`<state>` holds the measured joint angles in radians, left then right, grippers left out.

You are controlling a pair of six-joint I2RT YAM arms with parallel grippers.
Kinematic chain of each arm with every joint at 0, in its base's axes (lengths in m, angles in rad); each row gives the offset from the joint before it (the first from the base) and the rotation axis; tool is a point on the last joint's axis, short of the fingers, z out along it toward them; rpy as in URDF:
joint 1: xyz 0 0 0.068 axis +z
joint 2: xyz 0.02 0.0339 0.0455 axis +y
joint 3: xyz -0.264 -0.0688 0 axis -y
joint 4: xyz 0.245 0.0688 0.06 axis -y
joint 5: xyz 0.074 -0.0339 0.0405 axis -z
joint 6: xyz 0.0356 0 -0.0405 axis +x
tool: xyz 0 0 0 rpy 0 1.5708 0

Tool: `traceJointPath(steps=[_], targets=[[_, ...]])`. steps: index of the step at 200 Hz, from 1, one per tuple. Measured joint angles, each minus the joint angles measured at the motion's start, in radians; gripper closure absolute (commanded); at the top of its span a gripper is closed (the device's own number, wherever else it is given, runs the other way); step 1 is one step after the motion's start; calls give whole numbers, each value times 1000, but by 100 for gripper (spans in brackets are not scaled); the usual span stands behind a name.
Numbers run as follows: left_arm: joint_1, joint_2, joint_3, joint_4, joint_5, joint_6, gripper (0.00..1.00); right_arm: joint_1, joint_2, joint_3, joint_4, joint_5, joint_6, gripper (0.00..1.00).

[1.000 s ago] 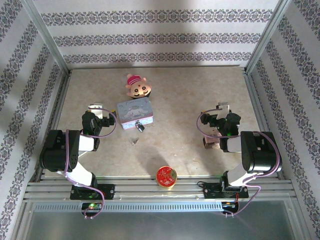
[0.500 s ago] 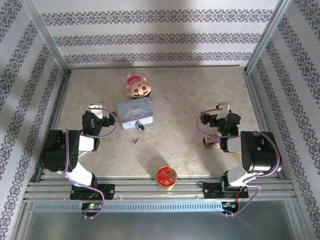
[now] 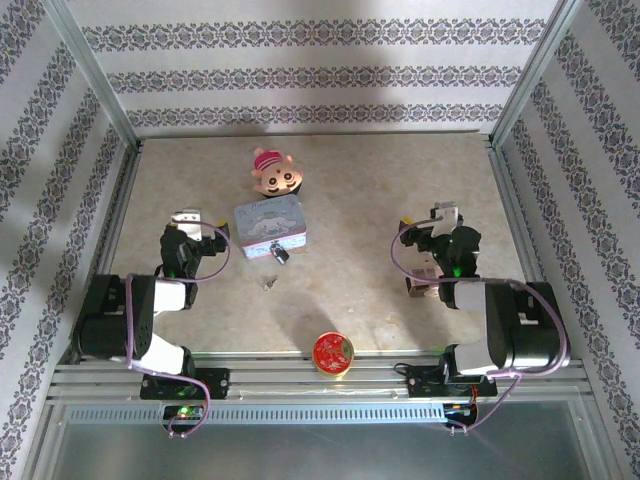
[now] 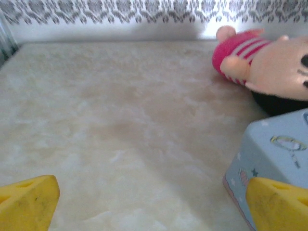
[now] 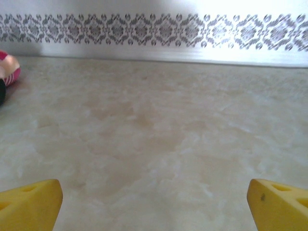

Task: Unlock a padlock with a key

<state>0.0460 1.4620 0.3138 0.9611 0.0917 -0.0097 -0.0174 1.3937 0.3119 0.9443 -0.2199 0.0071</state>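
Both arms have shifted slightly since the earlier frame, their wrists carried a little farther over the surface (image 3: 350,200). Left gripper (image 3: 197,224) and right gripper (image 3: 430,222): jaws spread wide, holding nothing. Padlock (image 3: 281,255) lies against the near edge of the pastel tin (image 3: 268,222), to the right of the left gripper. Key (image 3: 268,284) lies loose, near the padlock but apart from it, closer to the bases. The right gripper stands well apart from both. Neither object is grasped, so picking up, inserting and turning the key all appear still to do.
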Motion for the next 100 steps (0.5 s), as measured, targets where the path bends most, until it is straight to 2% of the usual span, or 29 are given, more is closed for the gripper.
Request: traceJointPath(steps=[60, 80, 100], targets=[[-23, -362, -1, -231, -23, -105, 1, 76, -273, 57, -351, 100, 46, 2], [-118, -451, 3, -333, -76, -146, 1, 135, -354, 75, -457, 154, 56, 2], [-266, -494, 32, -475, -148, -166, 1, 192, -423, 97, -579, 218, 87, 2]])
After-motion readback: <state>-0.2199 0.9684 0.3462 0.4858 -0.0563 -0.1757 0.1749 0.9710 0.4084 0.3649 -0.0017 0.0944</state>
